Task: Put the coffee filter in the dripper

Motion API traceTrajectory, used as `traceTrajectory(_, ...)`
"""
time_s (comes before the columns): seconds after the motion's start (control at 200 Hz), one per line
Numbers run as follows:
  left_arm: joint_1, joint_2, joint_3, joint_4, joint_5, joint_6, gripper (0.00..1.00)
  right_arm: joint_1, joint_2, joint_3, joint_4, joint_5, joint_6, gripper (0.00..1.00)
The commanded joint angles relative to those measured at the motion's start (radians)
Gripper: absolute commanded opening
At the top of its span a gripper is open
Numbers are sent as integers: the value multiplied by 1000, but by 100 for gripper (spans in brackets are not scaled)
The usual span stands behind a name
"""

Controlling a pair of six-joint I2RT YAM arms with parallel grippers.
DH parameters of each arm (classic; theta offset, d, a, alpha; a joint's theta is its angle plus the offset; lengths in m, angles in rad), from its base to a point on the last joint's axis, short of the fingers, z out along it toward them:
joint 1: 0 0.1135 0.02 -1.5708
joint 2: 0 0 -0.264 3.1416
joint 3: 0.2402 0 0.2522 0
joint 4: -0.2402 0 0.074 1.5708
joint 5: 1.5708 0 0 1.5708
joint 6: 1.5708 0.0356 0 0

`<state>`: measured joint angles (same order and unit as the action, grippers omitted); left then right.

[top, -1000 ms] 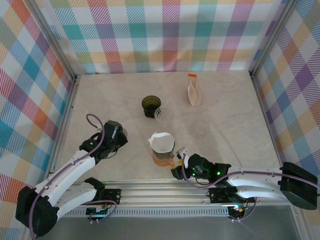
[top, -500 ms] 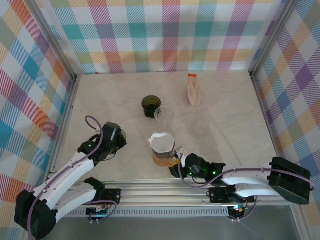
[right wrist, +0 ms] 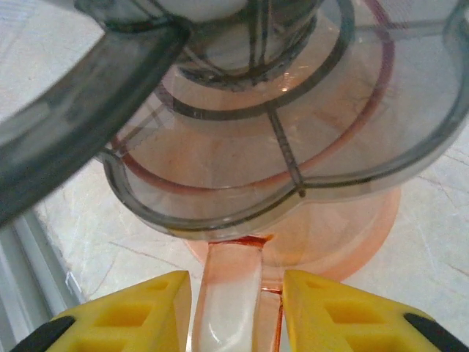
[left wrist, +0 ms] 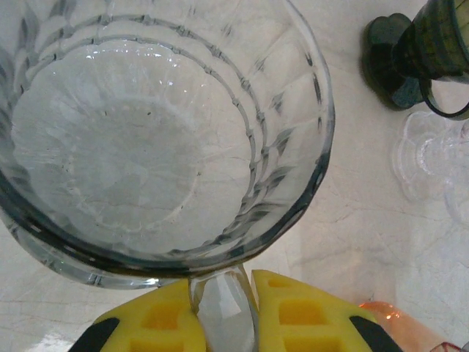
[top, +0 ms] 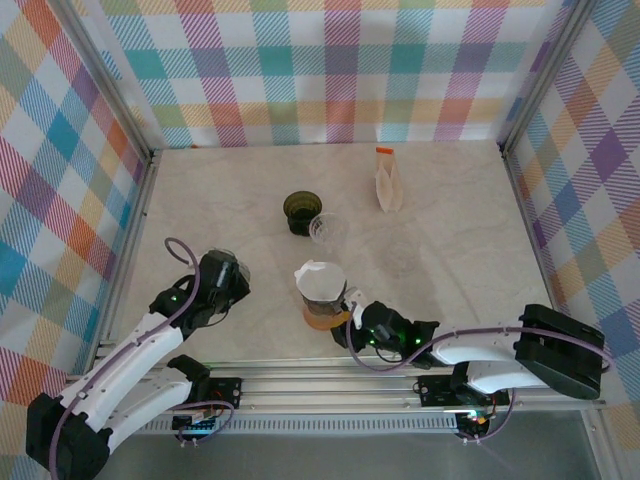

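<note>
Right hand astride orange cup handle, grip unclear; filter in dripper above.

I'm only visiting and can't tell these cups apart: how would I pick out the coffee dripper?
On the pale marble-patterned table, look at the middle of the front edge. There a smoky grey see-through plastic dripper sits atop an orange translucent mug. Unlike the dark green glass cup and small clear glass farther back, it holds a white paper filter.

White coffee filter sits open inside the smoky-grey dripper.
</note>
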<state>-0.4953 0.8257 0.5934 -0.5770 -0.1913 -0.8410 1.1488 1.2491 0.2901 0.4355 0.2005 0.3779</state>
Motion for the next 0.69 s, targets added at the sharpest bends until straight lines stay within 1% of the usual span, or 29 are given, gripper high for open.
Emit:
traceTrajectory(0.0,7,-36,-15,-13,-7,6,0,-25,40,49,73,-12,-39,38)
traceTrajectory(0.275,6,-101,-43,-36,7,-19,0,-88,205,158,144,-66,-81,37)
traceTrajectory(0.69,6,-209,-56,-132,-14,-45,0,-153,577,500,221,-142,-73,37)
